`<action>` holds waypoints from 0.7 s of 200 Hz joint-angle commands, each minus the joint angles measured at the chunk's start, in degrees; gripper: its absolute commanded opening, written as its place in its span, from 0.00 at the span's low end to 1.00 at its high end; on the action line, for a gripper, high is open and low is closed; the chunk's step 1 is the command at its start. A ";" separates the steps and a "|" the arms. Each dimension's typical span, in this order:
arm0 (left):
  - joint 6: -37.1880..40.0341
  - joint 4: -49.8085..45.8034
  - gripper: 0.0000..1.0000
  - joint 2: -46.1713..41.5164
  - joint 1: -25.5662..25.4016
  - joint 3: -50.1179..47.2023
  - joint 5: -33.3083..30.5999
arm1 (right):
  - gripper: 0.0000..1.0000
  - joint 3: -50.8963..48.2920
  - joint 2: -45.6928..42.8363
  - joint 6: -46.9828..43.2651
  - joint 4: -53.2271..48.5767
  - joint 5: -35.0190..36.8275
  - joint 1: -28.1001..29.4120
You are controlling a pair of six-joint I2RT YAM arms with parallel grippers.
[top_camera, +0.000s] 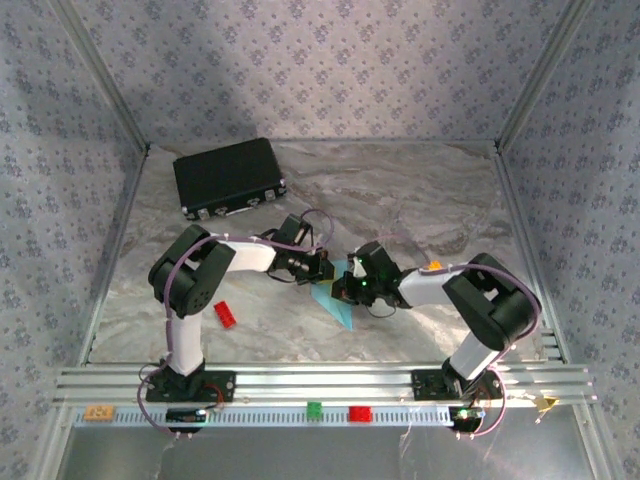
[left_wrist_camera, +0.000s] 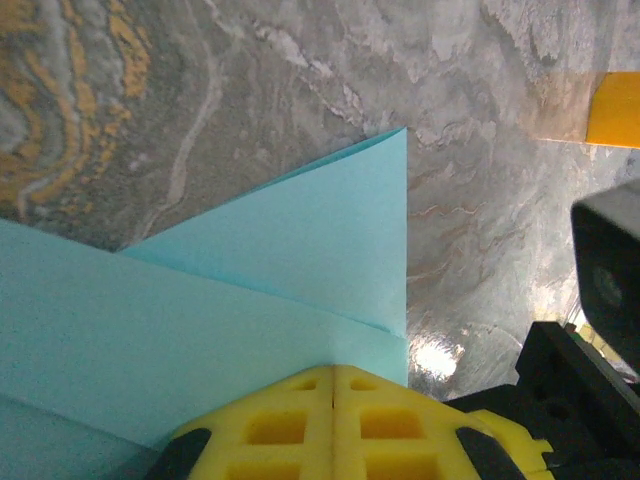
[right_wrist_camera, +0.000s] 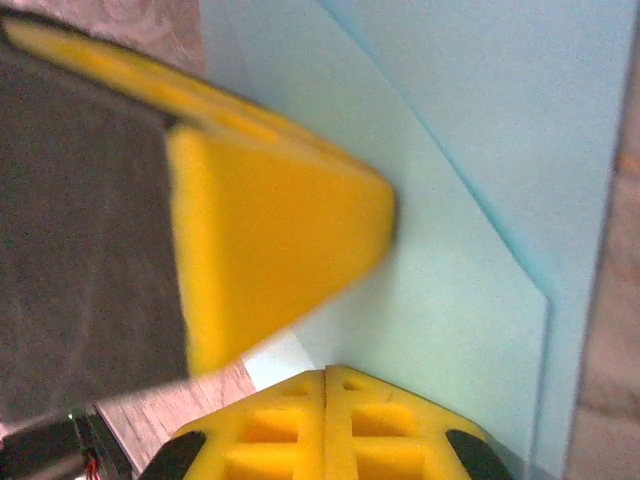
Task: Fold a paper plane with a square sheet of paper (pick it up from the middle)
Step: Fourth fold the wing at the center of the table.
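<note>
Starting at the left gripper [left_wrist_camera: 333,385]: clenched, yellow pads flat together, tip down on the near part of the sheet of paper [left_wrist_camera: 250,290]. Pinching a layer or merely pinning it to the table [left_wrist_camera: 300,90]? Cannot tell. Over to the right gripper [right_wrist_camera: 327,385]: clenched as well, seam tight, nosed onto the same pale-blue sheet from the opposite side. Almost tip to tip in the overhead view, mid-table, with the paper directly under and between.

Outward along the sheet now: part-folded by the look of it, with a slanted flap, a sharp crease and a point aimed away from the left tip. Seen from above, just a narrow blue sliver, long axis running from between the pincers toward the near edge and a shade rightward. Free tail nearer the right arm; creased end within equal reach of both.

Judging the next move: probably hold with one pincer and sweep along that axis with the other to set the crease.

Well apart and out of the way: red brick [top_camera: 225,314] by the left arm, black case [top_camera: 230,177] at the far left.
</note>
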 commanded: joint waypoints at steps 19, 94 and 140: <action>0.82 -2.34 0.00 1.92 0.72 -1.23 -2.48 | 0.03 -5.17 -5.86 -1.05 -5.79 -1.59 1.24; 0.78 -2.59 0.00 1.84 0.69 -1.10 -2.38 | 0.04 -5.41 -13.37 -2.51 -12.54 -1.46 2.14; 0.76 -2.68 0.00 1.94 0.72 -1.03 -2.32 | 0.04 -4.95 -11.92 -1.54 -10.45 -0.87 2.19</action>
